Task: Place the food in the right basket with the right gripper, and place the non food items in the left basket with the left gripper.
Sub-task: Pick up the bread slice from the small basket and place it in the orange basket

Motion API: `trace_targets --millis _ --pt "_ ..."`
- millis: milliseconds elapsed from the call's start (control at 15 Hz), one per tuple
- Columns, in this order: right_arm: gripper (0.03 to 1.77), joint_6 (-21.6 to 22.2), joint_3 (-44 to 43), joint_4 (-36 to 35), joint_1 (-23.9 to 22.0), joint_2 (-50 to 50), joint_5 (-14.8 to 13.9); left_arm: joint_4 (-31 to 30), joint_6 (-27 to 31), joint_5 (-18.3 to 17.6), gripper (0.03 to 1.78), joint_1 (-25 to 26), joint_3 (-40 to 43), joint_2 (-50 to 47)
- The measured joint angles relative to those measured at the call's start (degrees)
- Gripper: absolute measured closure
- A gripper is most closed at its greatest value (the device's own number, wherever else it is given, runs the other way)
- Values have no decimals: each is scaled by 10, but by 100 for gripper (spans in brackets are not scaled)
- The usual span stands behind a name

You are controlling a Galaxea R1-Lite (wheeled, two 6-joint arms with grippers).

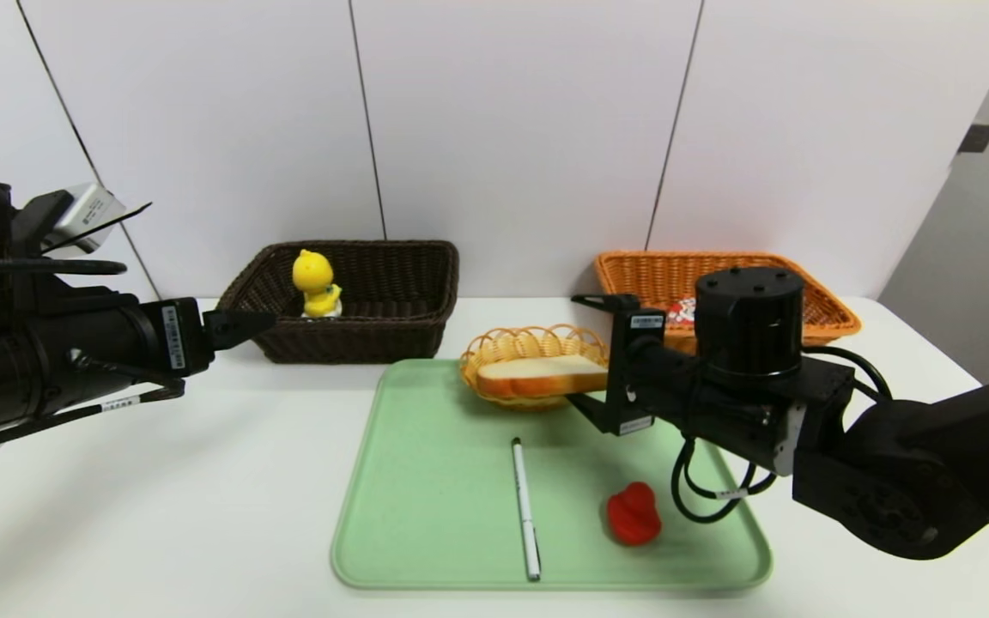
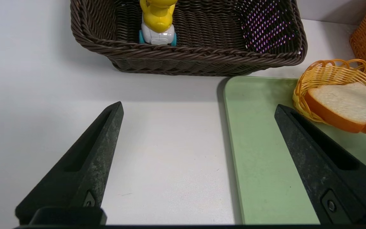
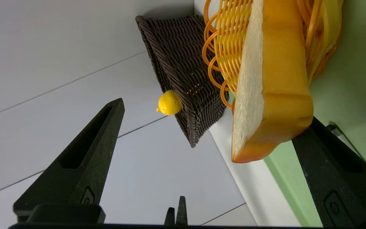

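Right gripper is at the bread, jaws wide, one finger above the slice and one below its near edge. No grip on it, as far as I can see; the lower finger may be touching the crust, can't confirm from the wrist angle. Slice sits across the small yellow basket, overhanging the rim on the right gripper's side.

Handling guess: light, a bit soft, low slip risk. Take it by the thick crust at the overhanging end, flat faces between the fingers, gentle squeeze (hard pinch could dent it, or drag the little basket along). Then lift clear and over to the orange basket.

Containers: orange one has a red-and-white item in it, probably the drink carton, partly behind the arm. Dark brown basket has the chick toy. Green tray holds the pen and red duck, both left-arm jobs. Left gripper is open and empty, near the brown basket.
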Motion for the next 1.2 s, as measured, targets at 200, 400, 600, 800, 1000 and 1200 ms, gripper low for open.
trace_targets --millis 200,400,600,800,1000,1200 --pt "9 0 -16 20 0 4 0 0 0 -7 12 0 0 2" --pt "9 -1 -31 43 -1 8 0 0 -1 -10 12 0 0 4" --pt "9 -1 -58 80 -2 11 0 0 -1 -10 12 0 0 5" --pt "9 -1 -67 81 -2 17 -1 0 -1 -10 12 1 1 5" --pt "25 -1 -69 86 -2 19 -7 0 -2 -10 12 1 1 6" --pt "71 -1 -73 90 -2 22 -17 0 -4 -12 12 1 1 7"
